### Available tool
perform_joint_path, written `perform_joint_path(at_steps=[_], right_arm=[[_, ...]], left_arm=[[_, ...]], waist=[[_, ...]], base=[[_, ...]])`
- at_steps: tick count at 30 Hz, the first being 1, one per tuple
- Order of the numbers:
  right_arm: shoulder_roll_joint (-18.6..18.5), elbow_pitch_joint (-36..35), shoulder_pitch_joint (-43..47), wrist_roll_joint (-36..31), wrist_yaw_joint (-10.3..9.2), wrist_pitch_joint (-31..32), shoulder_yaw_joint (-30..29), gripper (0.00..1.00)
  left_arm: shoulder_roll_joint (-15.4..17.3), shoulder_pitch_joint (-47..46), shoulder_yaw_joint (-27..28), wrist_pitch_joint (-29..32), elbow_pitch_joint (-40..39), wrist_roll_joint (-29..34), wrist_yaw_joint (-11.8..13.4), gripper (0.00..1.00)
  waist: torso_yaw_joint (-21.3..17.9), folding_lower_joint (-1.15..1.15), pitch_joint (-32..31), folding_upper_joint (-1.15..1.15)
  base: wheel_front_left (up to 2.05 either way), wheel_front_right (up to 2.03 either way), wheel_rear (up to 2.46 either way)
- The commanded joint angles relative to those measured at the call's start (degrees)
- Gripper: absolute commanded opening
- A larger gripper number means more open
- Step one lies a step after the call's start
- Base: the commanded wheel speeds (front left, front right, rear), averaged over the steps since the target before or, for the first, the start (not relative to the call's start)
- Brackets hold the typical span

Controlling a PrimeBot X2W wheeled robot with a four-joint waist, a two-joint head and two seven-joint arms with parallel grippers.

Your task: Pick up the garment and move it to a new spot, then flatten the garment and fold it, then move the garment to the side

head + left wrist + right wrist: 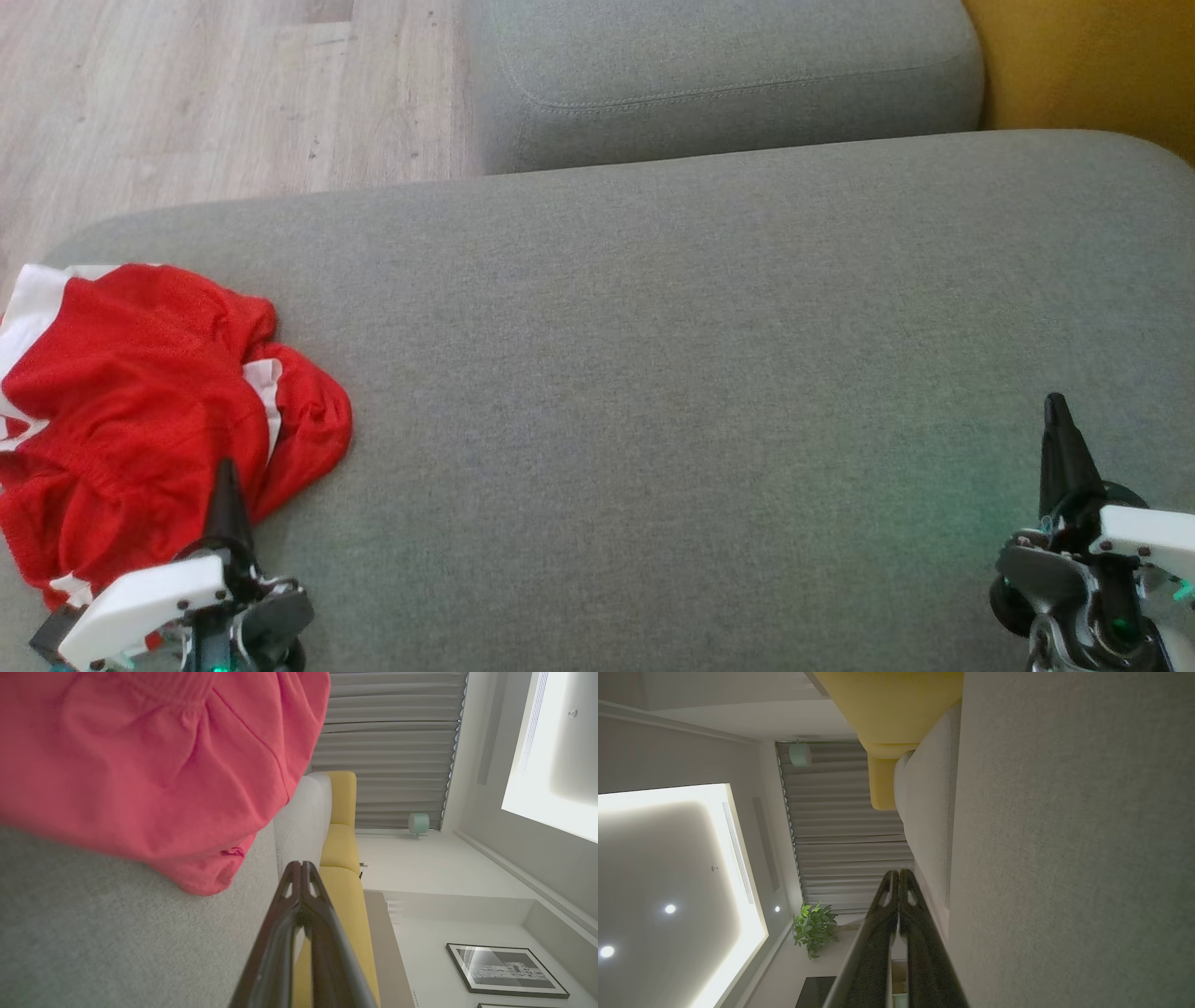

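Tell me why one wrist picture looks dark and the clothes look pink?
Right wrist view: dim and grainy, the grey cushion murky beside a glaring ceiling light. Left wrist view: brighter, the close red garment washed to blurry pink. Head view: even light, faint green glow on the cushion.

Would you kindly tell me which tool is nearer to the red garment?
Left. The left tool, shut, is at the near edge of the red garment, its tip over the fabric in the head view. The right tool, shut, is far across the grey cushion.
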Motion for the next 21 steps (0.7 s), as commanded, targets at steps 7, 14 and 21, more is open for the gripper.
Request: perform_joint_path(at_steps=[7,14,21], right_arm=[[-0.29,-1.80,-3.16,-0.14,-0.04,0.33,1.21,0.00],[-0.29,-1.80,-3.16,-0.14,-0.04,0.33,1.21,0.00],[-0.29,-1.80,-3.16,-0.14,-0.04,0.33,1.21,0.00]], left_arm=[[0.26,-2.98,2.03,0.40,-1.62,0.52,-0.40,0.00],[0.26,-2.98,2.03,0.40,-1.62,0.52,-0.40,0.00],[0.26,-2.98,2.03,0.40,-1.62,0.52,-0.40,0.00]], waist=[[0.00,0.00,0.00,0.00],[0.00,0.00,0.00,0.00],[0.00,0.00,0.00,0.00]], base=[[0.00,0.00,0.00],[0.00,0.00,0.00],[0.00,0.00,0.00]])
